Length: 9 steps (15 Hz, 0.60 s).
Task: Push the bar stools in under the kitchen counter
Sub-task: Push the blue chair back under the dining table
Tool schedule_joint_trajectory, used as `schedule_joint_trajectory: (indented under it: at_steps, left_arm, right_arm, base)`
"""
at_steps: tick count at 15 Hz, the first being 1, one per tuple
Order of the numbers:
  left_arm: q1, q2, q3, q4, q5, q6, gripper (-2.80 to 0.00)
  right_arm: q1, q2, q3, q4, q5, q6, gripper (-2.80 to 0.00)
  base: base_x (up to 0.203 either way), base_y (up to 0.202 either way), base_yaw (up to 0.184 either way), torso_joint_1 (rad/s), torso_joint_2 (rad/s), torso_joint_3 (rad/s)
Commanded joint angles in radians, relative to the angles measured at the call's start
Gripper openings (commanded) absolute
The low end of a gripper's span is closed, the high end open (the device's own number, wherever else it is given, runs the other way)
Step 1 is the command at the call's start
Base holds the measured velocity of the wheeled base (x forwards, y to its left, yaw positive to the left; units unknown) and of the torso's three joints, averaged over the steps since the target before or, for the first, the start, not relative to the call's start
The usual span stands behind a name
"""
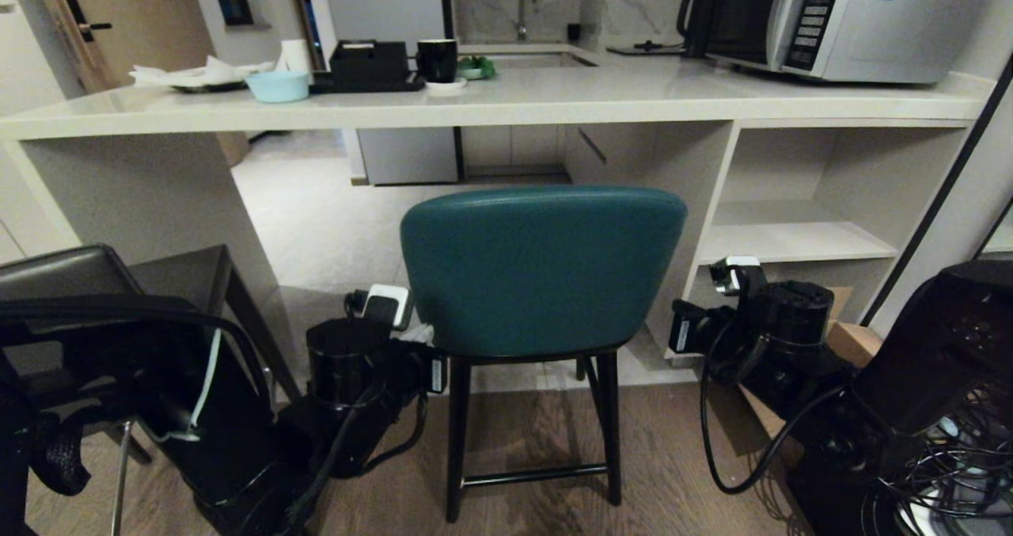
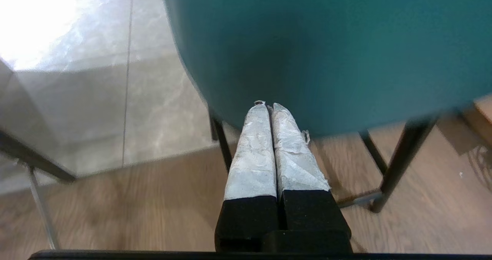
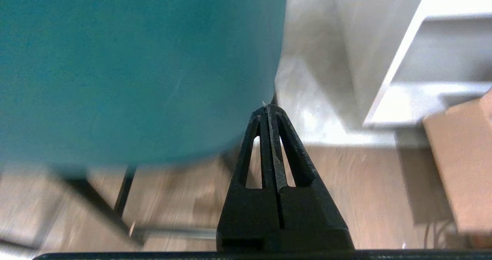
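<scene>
While both grippers' fingers are pressed together, they flank the teal stool (image 1: 542,271) before the counter (image 1: 475,104)

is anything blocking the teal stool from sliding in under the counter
Nothing visible does. The floor between the teal stool and the opening under the counter shows bare tile. The grey stool stands off to the left, the shelves to the right.

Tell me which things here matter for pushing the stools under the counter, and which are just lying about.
Job:
teal stool
dark grey stool
kitchen counter
left gripper, shut, at the teal back
right gripper, shut, at its other edge

Lying about:
microwave
black mug
light blue bowl
cardboard box
</scene>
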Motion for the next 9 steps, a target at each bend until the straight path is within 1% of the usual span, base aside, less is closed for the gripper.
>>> schedule_joint_trajectory:
  at_steps: [1,2,3,4,6,9]
  left_arm:
    - [-0.044,0.039,0.077,-0.135,0.054,-0.001,-2.8]
    - [-0.051,0.08,0.086,-0.15,0.084,0.001,-2.8]
    - [-0.054,0.099,0.082,-0.156,0.101,0.003,-2.8]
    - [-0.058,0.103,0.066,-0.156,0.1,0.004,-2.8]
    - [-0.058,0.133,0.027,-0.157,0.1,0.004,-2.8]
    - [-0.039,0.193,-0.051,-0.157,0.099,0.005,-2.8]
  right_arm:
    - [0.035,-0.008,0.12,-0.091,-0.005,0.0,-2.8]
    - [0.065,-0.008,0.172,-0.172,-0.013,0.0,-2.8]
    - [0.101,-0.008,0.189,-0.201,-0.033,-0.002,-2.8]
    - [0.125,-0.009,0.179,-0.204,-0.045,-0.004,-2.8]
    - [0.16,0.006,0.134,-0.157,-0.05,-0.006,-2.8]
    - [0.164,0.078,0.034,-0.109,-0.051,-0.006,-2.8]
  base:
    - [0.0,0.0,0.0,0.0,0.0,0.0]
    - [0.0,0.0,0.0,0.0,0.0,0.0]
    - [0.0,0.0,0.0,0.0,0.0,0.0]
    - [0.0,0.0,0.0,0.0,0.0,0.0]
    - [0.0,0.0,0.0,0.0,0.0,0.0]
    - [0.0,0.0,0.0,0.0,0.0,0.0]
